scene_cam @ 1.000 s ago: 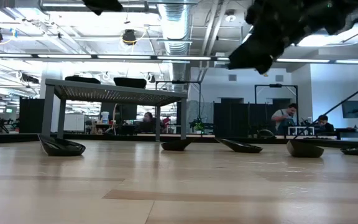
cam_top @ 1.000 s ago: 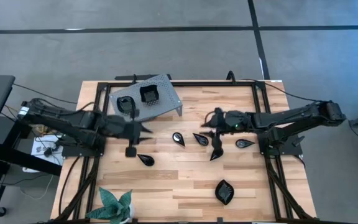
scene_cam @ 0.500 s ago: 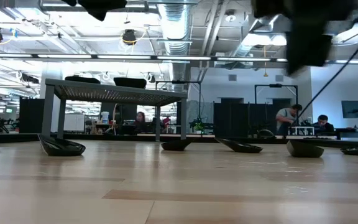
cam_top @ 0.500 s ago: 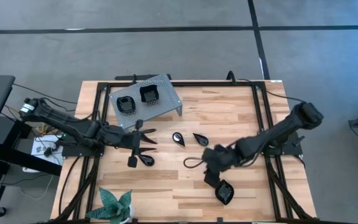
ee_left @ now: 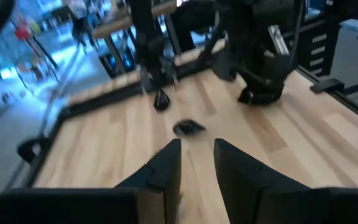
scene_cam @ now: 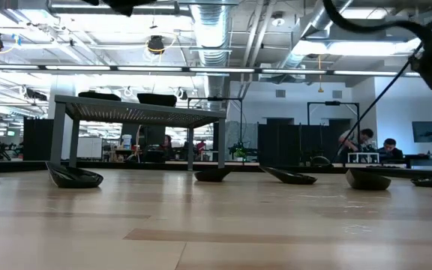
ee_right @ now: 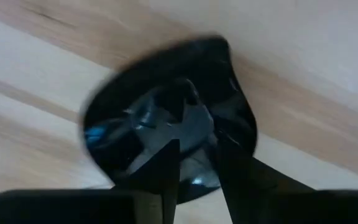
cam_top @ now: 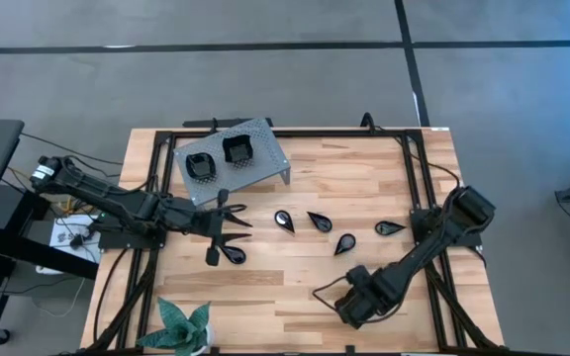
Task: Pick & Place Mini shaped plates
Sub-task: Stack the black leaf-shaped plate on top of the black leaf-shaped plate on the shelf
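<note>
Right gripper (ee_right: 194,158), fingers parted around the rim of a leaf-shaped plate (ee_right: 166,130), now lowered at the table's near edge after swinging from centre: pick imminent. Left gripper (cam_top: 228,222) spread over another plate (cam_top: 232,254). Two plates on stand (cam_top: 265,148).

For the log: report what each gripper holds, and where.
Left gripper holds nothing. Right gripper sits over a leaf-shaped plate; whether it grips cannot be told.
</note>
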Motion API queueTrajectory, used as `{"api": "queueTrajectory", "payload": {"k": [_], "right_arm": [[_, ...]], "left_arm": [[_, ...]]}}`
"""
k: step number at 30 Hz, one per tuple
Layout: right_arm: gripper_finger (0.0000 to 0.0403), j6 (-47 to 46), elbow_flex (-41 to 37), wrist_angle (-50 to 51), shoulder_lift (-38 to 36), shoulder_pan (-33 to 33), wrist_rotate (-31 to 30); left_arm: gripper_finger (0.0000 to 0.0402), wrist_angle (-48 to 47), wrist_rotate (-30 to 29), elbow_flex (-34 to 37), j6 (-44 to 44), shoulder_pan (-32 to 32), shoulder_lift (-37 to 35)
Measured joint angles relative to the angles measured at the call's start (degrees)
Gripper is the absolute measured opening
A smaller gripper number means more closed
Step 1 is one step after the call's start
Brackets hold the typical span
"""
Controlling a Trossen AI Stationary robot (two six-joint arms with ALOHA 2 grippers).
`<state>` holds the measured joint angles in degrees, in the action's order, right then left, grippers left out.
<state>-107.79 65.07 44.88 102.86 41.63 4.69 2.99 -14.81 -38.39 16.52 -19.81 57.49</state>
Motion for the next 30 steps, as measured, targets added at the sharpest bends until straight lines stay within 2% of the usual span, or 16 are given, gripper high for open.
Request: {"api": "queueTrajectory", "payload": {"k": [4, 10, 14, 17, 24, 30], "right_arm": [[0.0100, -0.3, 0.0, -0.8, 1.1, -0.2, 1.2], [0.0100, 0.1, 0.0, 0.1, -0.3, -1.1, 2.5], [0.0100, 1.3, 0.0, 5.5, -1.8, -1.6, 4.0], [0.0100, 1.7, 0.0, 9.7, -1.9, -1.6, 3.8], [0.0100, 4.9, 0.0, 5.6, -0.3, -1.5, 2.7], [0.0100, 4.8, 0.0, 9.5, -0.4, -1.5, 1.0]], "left_arm": [[0.0097, 2.8, 0.0, 0.0, 4.1, 0.0, 0.0], [0.0097, 3.4, 0.0, 0.0, 4.4, 0.0, 0.0], [0.0097, 3.4, 0.0, 0.0, 4.0, 0.0, 0.0], [0.0097, 3.4, 0.0, 0.0, 1.1, 0.0, 0.0], [0.0097, 3.3, 0.1, 0.0, -5.5, 0.0, 0.0], [0.0097, 3.4, 0.1, 0.0, -6.5, 0.0, 0.0]]}}
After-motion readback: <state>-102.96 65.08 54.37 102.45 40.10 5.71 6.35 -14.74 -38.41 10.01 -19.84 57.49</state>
